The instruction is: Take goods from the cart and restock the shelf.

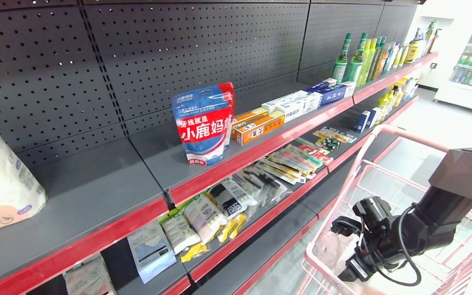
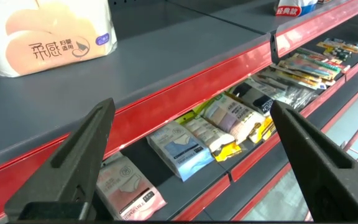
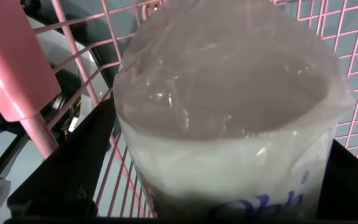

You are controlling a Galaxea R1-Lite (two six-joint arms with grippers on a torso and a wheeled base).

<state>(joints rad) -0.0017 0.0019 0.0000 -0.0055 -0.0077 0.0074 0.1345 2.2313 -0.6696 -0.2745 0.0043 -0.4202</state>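
A pack wrapped in clear plastic (image 3: 229,124), white inside, stands in the pink cart (image 1: 367,164). My right gripper (image 3: 192,102) is down in the cart, open, one finger on each side of the pack; whether they touch it I cannot tell. In the head view that gripper (image 1: 336,246) is low by the cart's near corner, and the pack (image 1: 324,246) shows faintly through the wire. My left gripper (image 2: 192,102) is open with nothing between its fingers, in front of the red-edged shelf (image 2: 185,81).
The top shelf board (image 1: 96,196) carries a white paper-roll pack (image 1: 2,184) at the left, a blue and red pouch (image 1: 206,123) standing in the middle, then boxes (image 1: 256,125) and bottles (image 1: 357,61) to the right. Bagged goods (image 1: 203,217) lie on the lower shelf.
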